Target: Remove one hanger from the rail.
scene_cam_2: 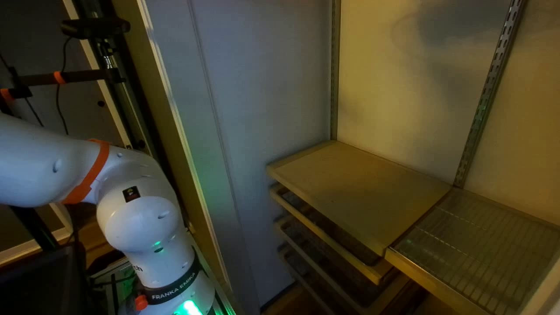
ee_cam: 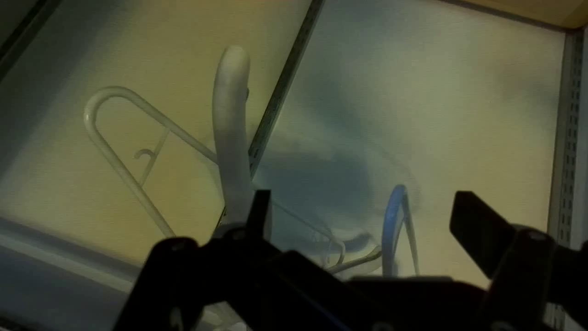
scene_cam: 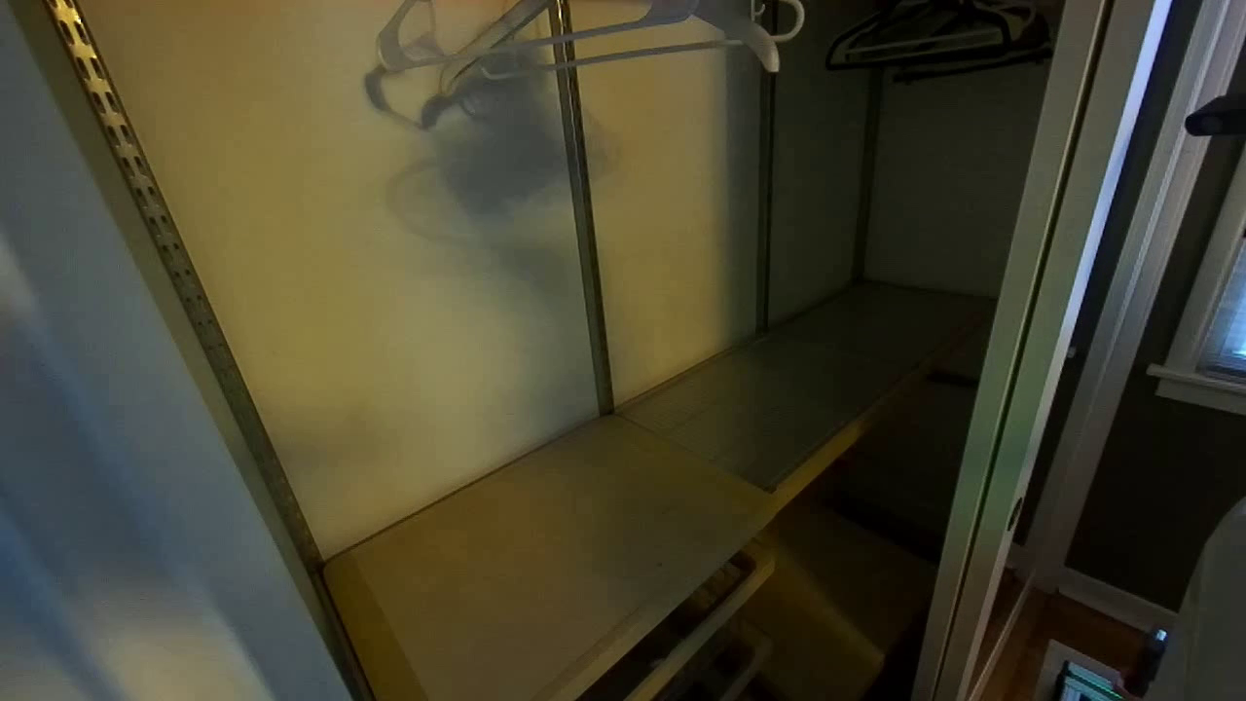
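Observation:
My gripper (ee_cam: 363, 195) shows in the wrist view with its two dark fingers wide apart. Between the fingers, deeper in the picture, is the end of a white hanger (ee_cam: 392, 230) lit bluish; no finger visibly touches it. A larger white hanger (ee_cam: 232, 115) stands out beside the left finger, which overlaps its lower part. Another thin white hanger loop (ee_cam: 121, 172) is farther left. In an exterior view, several white hangers (scene_cam: 764, 44) hang at the top edge, their hooks cut off. The rail is not clearly visible. The gripper is out of sight in both exterior views.
A wooden shelf (scene_cam: 545, 565) lies below the hangers, with drawers (scene_cam_2: 323, 247) under it. Slotted upright posts (scene_cam_2: 488, 94) run up the back wall. Dark hangers (scene_cam: 1017, 39) hang farther along. A door frame (scene_cam: 1032, 350) and white side panel (scene_cam_2: 245, 109) bound the closet. The arm (scene_cam_2: 140, 223) stands outside.

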Tool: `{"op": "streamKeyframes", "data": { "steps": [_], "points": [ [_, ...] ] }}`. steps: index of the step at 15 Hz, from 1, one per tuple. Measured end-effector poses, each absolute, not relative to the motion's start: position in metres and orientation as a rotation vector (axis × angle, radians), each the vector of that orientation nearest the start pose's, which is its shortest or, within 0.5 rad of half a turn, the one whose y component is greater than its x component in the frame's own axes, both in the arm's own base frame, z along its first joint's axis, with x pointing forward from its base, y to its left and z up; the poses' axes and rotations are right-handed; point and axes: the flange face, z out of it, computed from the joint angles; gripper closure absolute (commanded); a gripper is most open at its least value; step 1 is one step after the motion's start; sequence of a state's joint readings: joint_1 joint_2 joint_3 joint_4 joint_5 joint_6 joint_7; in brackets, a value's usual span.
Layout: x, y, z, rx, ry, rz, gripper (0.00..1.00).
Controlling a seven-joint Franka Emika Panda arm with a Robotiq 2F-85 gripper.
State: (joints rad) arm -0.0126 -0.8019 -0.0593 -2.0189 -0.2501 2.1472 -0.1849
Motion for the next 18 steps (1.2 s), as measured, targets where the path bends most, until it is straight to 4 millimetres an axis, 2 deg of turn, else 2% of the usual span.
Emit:
{"op": "streamKeyframes", "data": {
  "steps": [3, 4, 5, 7, 14, 15, 18],
  "points": [
    [0.306, -0.059, 0.831, -3.014, -0.26, -1.545, 0.0],
    [0.309, -0.061, 0.831, -2.977, -0.28, -1.551, 0.05],
    [0.313, -0.062, 0.83, -2.947, -0.301, -1.542, 0.22],
    [0.321, -0.063, 0.827, -2.889, -0.334, -1.523, 0.42],
    [0.341, -0.057, 0.827, -2.794, -0.376, -1.478, 0.94],
    [0.342, -0.056, 0.829, -2.787, -0.377, -1.48, 0.99],
    [0.346, -0.054, 0.831, -2.796, -0.385, -1.456, 0.98]
  ]
}}
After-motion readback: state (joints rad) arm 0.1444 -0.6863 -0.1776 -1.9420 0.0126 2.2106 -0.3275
